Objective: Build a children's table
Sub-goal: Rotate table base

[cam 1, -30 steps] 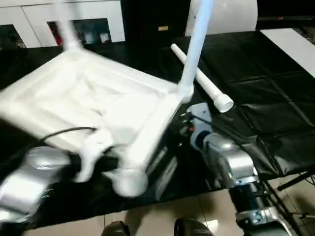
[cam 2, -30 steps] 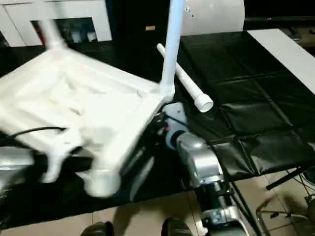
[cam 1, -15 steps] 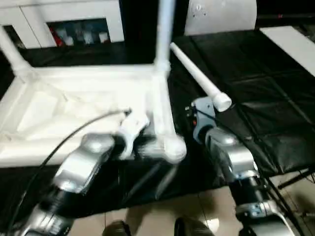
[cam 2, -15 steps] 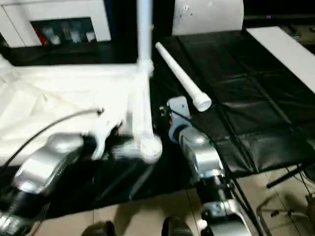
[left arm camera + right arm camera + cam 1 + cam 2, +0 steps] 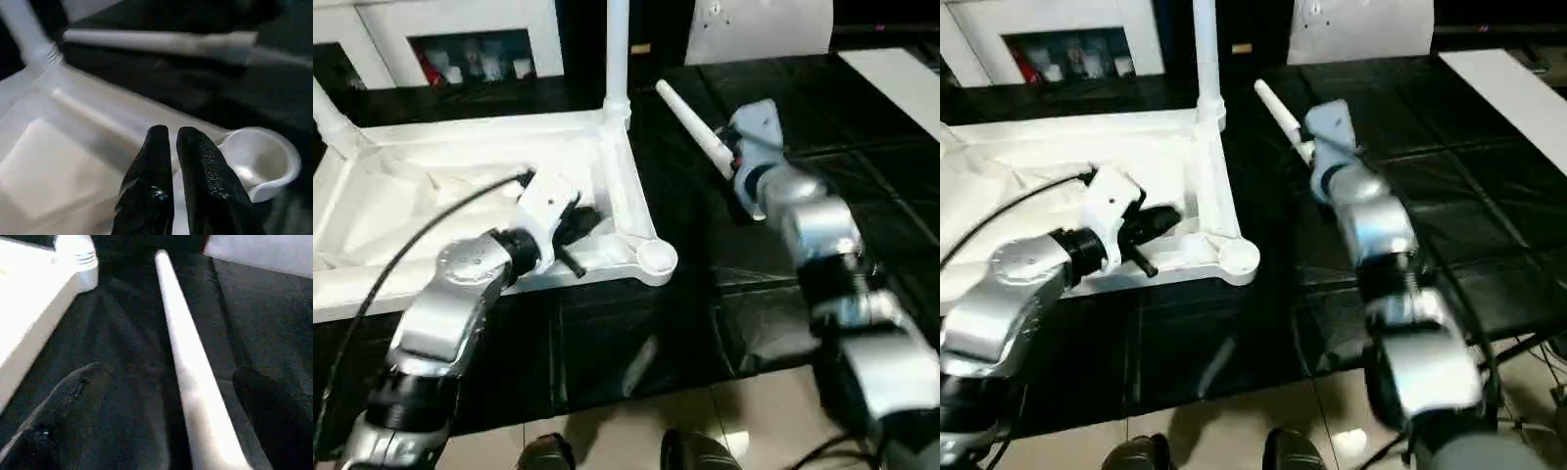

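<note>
Two silver robot arms reach over a black padded surface (image 5: pixel 862 235) where a white plastic table top (image 5: pixel 431 196) lies upside down, ribbed underside facing up. One white leg (image 5: pixel 617 49) stands upright in the far corner socket of the table top, and part of another leg (image 5: pixel 331 116) rises from the corner on the robot's left. The near corner socket (image 5: pixel 656 258) sits empty, a round open cup.

The left gripper (image 5: pixel 168 139) hovers over the table top's rim just beside that empty socket, its two black fingers (image 5: pixel 200 166) almost together with only a thin gap, holding nothing.

A loose leg (image 5: pixel 700 132) lies flat on the black surface, just beyond the table top's right edge. The right gripper (image 5: pixel 188 396) hangs over this loose leg with its fingers spread wide, one on each side of it, not gripping.

Behind the table top stands a white cabinet (image 5: pixel 460 29) with dark compartments.
</note>
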